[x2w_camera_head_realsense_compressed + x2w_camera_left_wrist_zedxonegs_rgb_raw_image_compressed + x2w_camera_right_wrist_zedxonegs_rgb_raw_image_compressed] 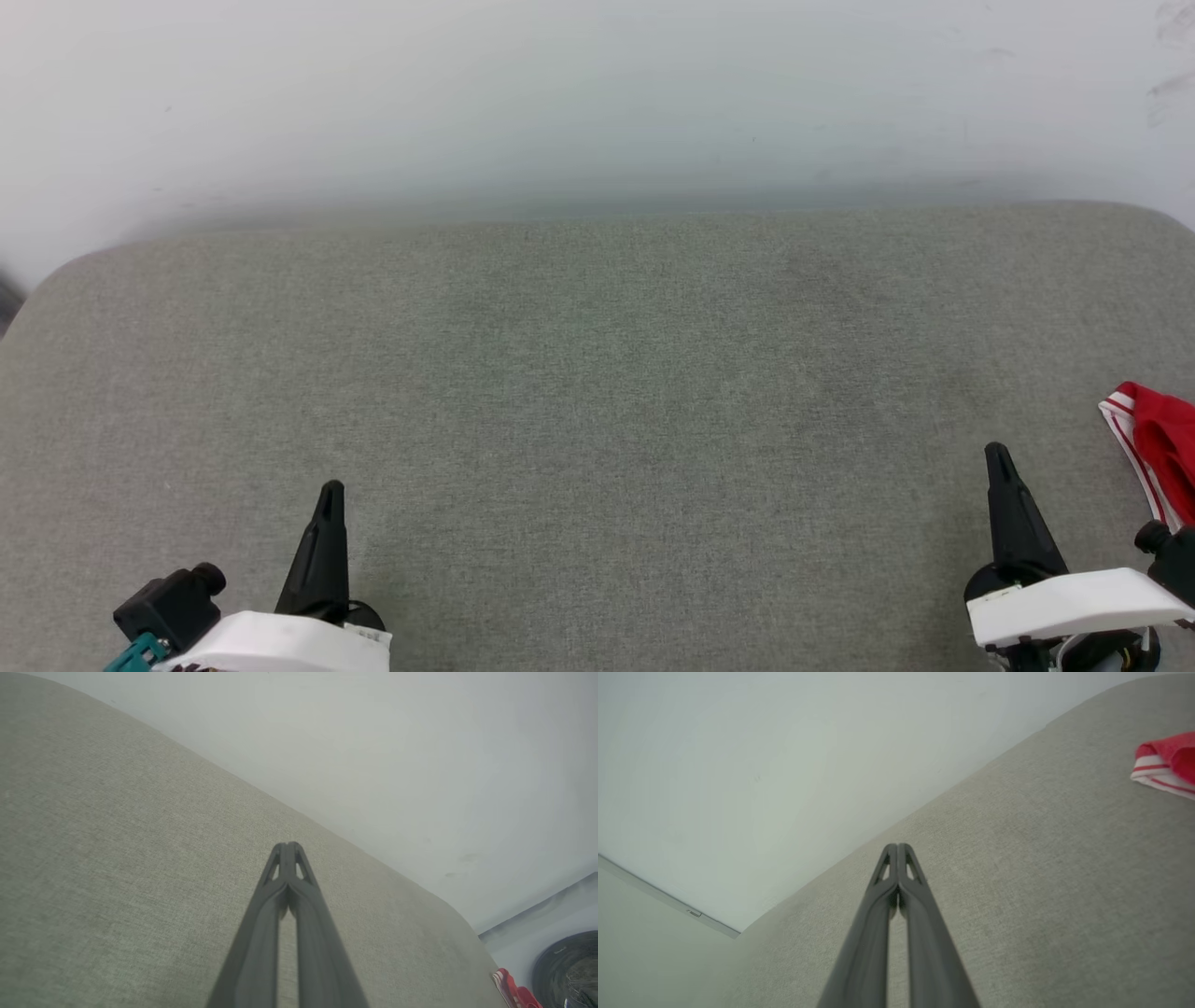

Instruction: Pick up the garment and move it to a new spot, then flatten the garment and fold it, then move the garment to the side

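Lying crumpled on grey woven cushion [597,392]: red garment [1162,439]; left pincer [330,492], right pincer [997,455] closed, empty

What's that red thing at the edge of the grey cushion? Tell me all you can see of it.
The garment is bright red, soft cloth with a white band striped in red. It lies bunched and folded over itself, not spread flat, resting on the grey padded surface at its right edge. Much of it runs out of frame. The shut right gripper is beside it, fingertips clear of it.
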You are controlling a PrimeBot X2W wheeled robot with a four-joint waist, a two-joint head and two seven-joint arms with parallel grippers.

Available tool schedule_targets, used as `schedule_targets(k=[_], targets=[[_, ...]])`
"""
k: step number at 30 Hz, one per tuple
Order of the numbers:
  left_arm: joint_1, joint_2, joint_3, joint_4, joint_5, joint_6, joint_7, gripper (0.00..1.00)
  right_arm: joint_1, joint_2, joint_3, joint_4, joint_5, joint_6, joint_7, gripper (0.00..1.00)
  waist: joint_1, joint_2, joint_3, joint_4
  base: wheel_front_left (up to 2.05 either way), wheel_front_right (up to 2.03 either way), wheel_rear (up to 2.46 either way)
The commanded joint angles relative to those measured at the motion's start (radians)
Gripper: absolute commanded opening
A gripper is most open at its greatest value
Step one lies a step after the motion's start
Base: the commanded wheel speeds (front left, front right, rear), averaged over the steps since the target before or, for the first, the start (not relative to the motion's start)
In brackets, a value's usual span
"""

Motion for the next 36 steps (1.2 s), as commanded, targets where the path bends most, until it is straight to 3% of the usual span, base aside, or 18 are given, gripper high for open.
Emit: schedule_targets(k=[1, 36], targets=[[-0.03, 0.006, 0.003, -0.007, -0.032, -0.001, 0.005, 0.0, -0.033, -0.01, -0.003, -0.009, 0.032, 0.0, 0.005, 0.0, 0.0, -0.0001, -0.001, 0.0, 0.0, 0.0, 0.0], [-0.092, 0.012, 0.028, 0.061, -0.49, -0.002, 0.112, 0.0, -0.069, -0.013, -0.026, 0.038, 0.476, 0.0, 0.113, 0.0, -0.0001, -0.0001, -0.018, 0.007, 0.0, 0.0, 0.0]])
